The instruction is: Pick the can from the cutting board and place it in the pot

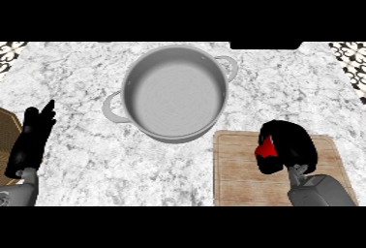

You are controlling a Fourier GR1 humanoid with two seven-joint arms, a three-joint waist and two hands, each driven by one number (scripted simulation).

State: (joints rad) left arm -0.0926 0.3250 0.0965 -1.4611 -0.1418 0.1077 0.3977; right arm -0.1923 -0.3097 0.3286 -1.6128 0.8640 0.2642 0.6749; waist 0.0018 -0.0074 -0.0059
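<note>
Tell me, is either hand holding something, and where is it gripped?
The right hand is curled round a red can over the cutting board; which part it grips is hidden. The left hand holds nothing.

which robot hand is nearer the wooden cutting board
Right. The right robot hand is over the light wooden cutting board, curled round a red can. The left robot hand rests open at the view's left edge, far across the marble counter.

Matt grey metal pot (174, 92) — pale wood-grain cutting board (243, 174) — mottled marble counter (79, 72).
</note>
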